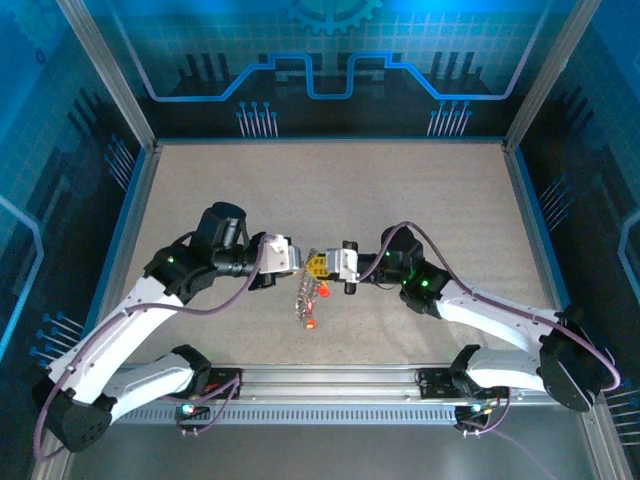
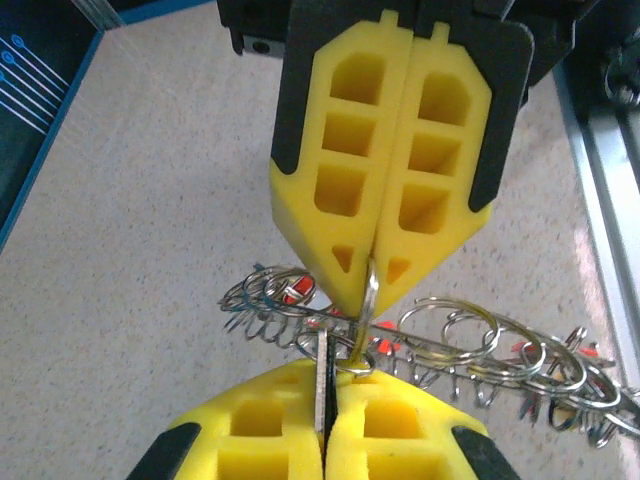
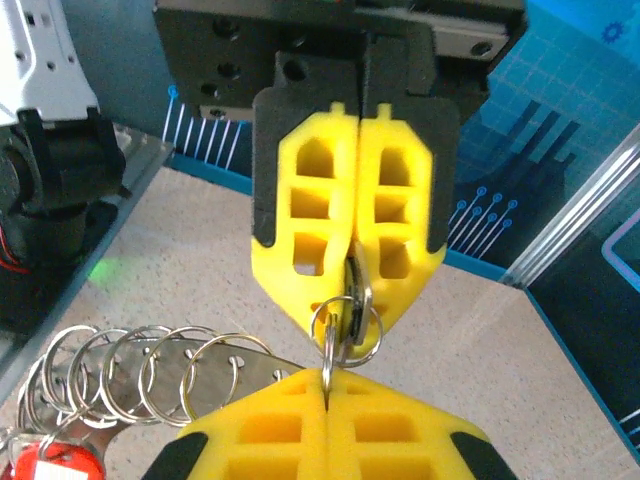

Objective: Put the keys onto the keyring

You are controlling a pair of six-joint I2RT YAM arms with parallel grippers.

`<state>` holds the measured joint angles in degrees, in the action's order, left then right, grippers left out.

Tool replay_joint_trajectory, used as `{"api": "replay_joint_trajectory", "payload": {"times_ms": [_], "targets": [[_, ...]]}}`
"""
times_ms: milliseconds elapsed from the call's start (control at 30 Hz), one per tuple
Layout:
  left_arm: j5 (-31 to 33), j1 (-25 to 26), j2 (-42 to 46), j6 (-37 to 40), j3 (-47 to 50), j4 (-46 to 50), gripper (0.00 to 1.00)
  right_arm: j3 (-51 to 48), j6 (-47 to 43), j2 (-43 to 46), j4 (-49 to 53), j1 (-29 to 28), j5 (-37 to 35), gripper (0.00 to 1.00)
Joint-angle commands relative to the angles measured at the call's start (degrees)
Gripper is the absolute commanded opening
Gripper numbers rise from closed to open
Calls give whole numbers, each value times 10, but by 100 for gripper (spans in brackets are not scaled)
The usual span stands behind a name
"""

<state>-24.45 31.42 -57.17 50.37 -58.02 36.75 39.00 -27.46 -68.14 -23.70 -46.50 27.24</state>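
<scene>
My two grippers meet tip to tip above the middle of the table, left gripper (image 1: 300,262) and right gripper (image 1: 338,265). In the left wrist view my left gripper (image 2: 325,385) is shut on the flat silvery blade of a key (image 2: 322,365). Opposite it, the right gripper's yellow fingers (image 2: 430,200) pinch a thin keyring (image 2: 371,295) edge-on. In the right wrist view my right gripper (image 3: 327,378) is shut on that keyring (image 3: 327,350), which touches a small ring looped round the key (image 3: 352,300). Whether the two rings are linked is unclear.
A metal strip (image 3: 200,370) carrying several split rings and red tags (image 3: 60,465) hangs below the grippers, seen as a bunch (image 1: 308,300) over the beige table (image 1: 330,190). Blue walls enclose the table, and a metal rail (image 1: 330,380) runs along the near edge.
</scene>
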Motion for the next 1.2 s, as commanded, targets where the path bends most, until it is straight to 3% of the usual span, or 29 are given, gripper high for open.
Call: {"api": "replay_joint_trajectory", "payload": {"times_ms": [0,333,600,900,933,967,1167], "targets": [[43,10,-15,72,-43,49,0,23,-50,-11,60,-17,-59,0],[162,67,-66,173,-84,49,0,40,-23,-65,61,-14,-84,1],[220,78,-76,284,-85,7,0,-36,66,-42,-72,43,-24,32],[294,90,-129,383,-103,-61,0,-101,93,19,-146,90,-20,39],[302,91,-138,394,-107,-61,0,-105,95,30,-147,94,-26,42],[312,93,-147,404,-112,-61,0,-112,97,43,-147,98,-35,98],[403,122,-193,459,-134,-87,0,-160,126,101,-157,133,-121,100]]}}
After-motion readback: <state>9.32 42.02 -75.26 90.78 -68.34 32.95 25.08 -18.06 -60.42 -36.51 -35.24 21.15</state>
